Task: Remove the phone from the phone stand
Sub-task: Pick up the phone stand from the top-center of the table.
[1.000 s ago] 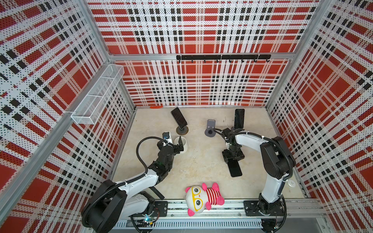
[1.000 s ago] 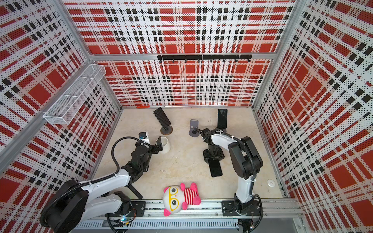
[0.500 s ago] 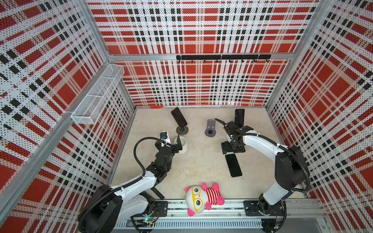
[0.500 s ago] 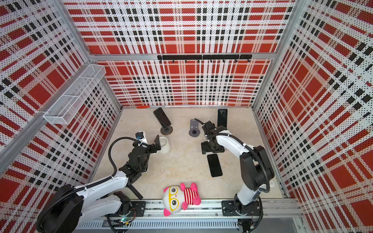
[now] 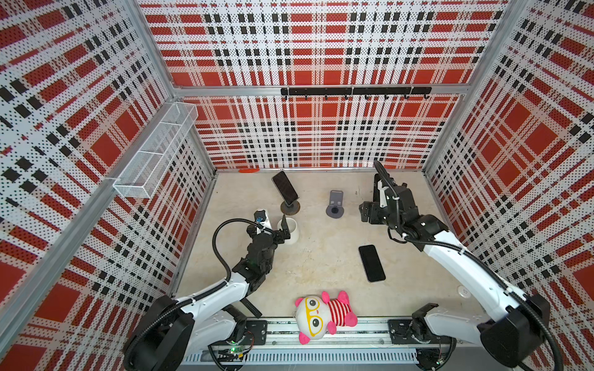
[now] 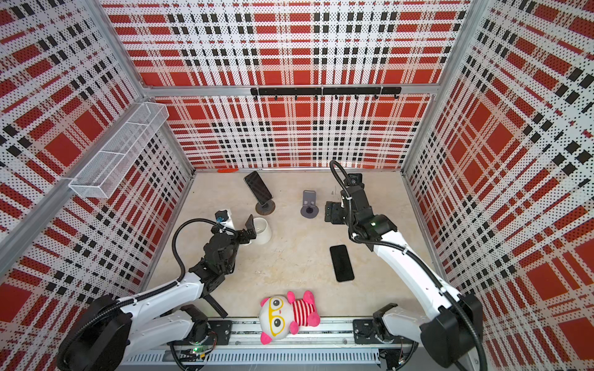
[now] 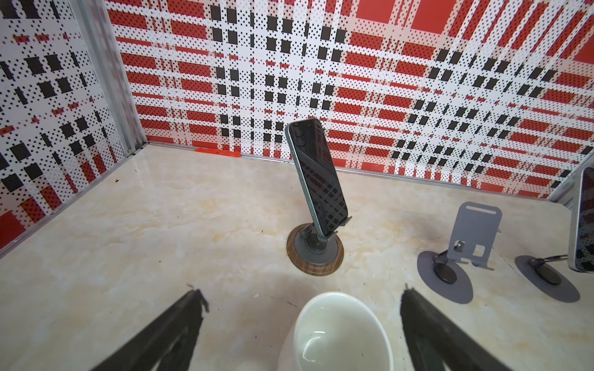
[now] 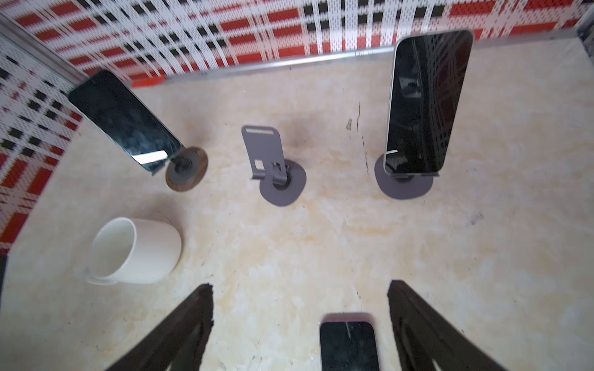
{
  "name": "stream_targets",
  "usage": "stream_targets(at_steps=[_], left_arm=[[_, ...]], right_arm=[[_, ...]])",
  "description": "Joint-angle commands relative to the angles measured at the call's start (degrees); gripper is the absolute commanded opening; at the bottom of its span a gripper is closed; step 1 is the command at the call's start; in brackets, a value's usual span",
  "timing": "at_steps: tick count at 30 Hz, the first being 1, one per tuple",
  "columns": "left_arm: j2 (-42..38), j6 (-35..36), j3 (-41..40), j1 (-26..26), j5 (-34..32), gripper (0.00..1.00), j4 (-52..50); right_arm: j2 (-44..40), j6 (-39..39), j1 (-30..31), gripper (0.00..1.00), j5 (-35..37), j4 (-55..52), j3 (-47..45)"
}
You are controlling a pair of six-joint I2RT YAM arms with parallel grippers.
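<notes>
Two arms stretch forward, left claw (image 7: 301,294) and right claw (image 8: 300,287) spread wide, empty.

I see the beige tabletop (image 5: 321,257) carrying a flat-lying phone (image 5: 372,263), a white mug (image 5: 293,231), a wood-based stand (image 5: 290,207), a bare grey stand (image 5: 335,210), a second grey stand (image 8: 404,186) (that one loaded) and a plush toy (image 5: 321,316) at the front edge.
</notes>
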Motion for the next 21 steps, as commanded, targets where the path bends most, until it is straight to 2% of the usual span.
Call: stream_targets(at_steps=[1,5,8,11,18,21], left_arm=[[-1.9,-0.7,0.0,-0.4,0.4,0.98,0.8],[-2.6,-1.2,0.3,-0.4,0.9,0.98,0.7],[-2.8,-1.8,0.2,-0.4,1.0,0.98,0.4],[-2.3,-1.6,0.0,-0.4,0.3,0.98,0.5],[-2.0,-1.2,-0.8,-0.4,0.3,0.98,0.5],[-2.9,-0.6,-1.7,-0.4,-0.3,0.98,0.6]], right_arm=[[-2.3,1.3,0.2,0.88,1.9,9.4,-3.2],[-3.2,3.0,0.3,0.88,2.2,13.6,-6.5],[-2.1,3.8,0.3,0.89,-1.1,17.9,-8.9],[2.2,8.7,0.2,1.0,-0.8,18.4,-8.1],[14.5,9.4,2.1,1.0,-0.7,20.9,-1.3],[19.1,8.8,2.0,0.99,-3.3,22.8,1.4]])
